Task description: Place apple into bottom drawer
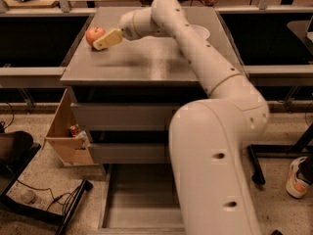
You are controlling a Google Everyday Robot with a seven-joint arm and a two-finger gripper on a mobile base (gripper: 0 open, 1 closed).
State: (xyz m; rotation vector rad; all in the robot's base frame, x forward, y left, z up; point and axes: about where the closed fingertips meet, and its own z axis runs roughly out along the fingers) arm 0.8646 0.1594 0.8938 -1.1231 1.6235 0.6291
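The red apple sits on the grey cabinet top at the far left. My gripper reaches across the top from the right and hangs just in front of and right of the apple, its tan fingers close to the fruit or touching it. The bottom drawer is pulled out at floor level, its grey floor bare. My white arm covers the drawer's right side.
A white bowl stands at the back right of the cabinet top, mostly behind my arm. Two shut drawers sit above the open one. A wooden box leans at the cabinet's left. Cables lie on the floor at left.
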